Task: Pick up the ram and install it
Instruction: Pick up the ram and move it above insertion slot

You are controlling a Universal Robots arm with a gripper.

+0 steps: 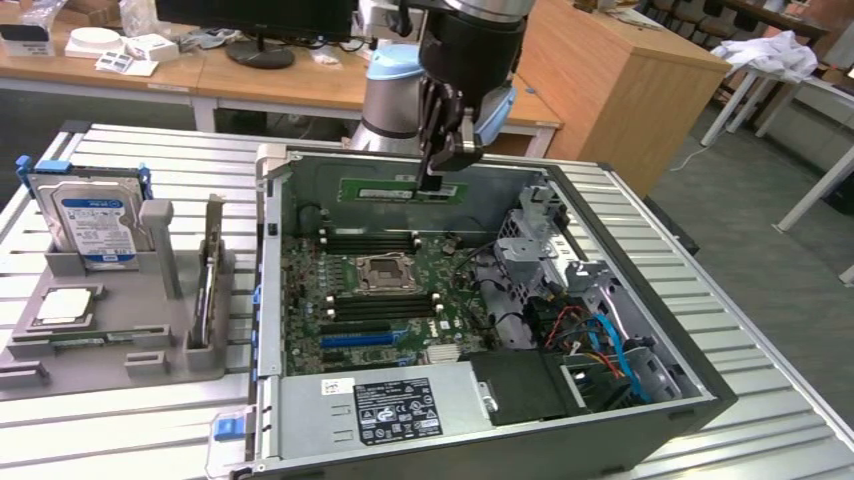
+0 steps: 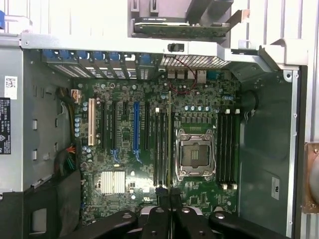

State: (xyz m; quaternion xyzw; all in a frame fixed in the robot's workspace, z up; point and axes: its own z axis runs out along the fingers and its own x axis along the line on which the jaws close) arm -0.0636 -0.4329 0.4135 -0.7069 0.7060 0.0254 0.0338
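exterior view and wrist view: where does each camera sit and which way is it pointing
Exterior view: off the arm and raised, looking down at a slant into the open computer case on the slatted table. The arm and the gripper, shut on the ram, show.
Wrist view: on the wrist, looking straight down into the case. The gripper shows.
Shared: both see the CPU socket and the gripper.

Green ram [image 1: 387,189] with black chips at black gripper [image 1: 430,186]; below it green motherboard [image 1: 310,300], blue slot [image 1: 358,339]; well off to its side silver hard drive [image 1: 91,215], blue-white label, grey tray [image 1: 100,345]
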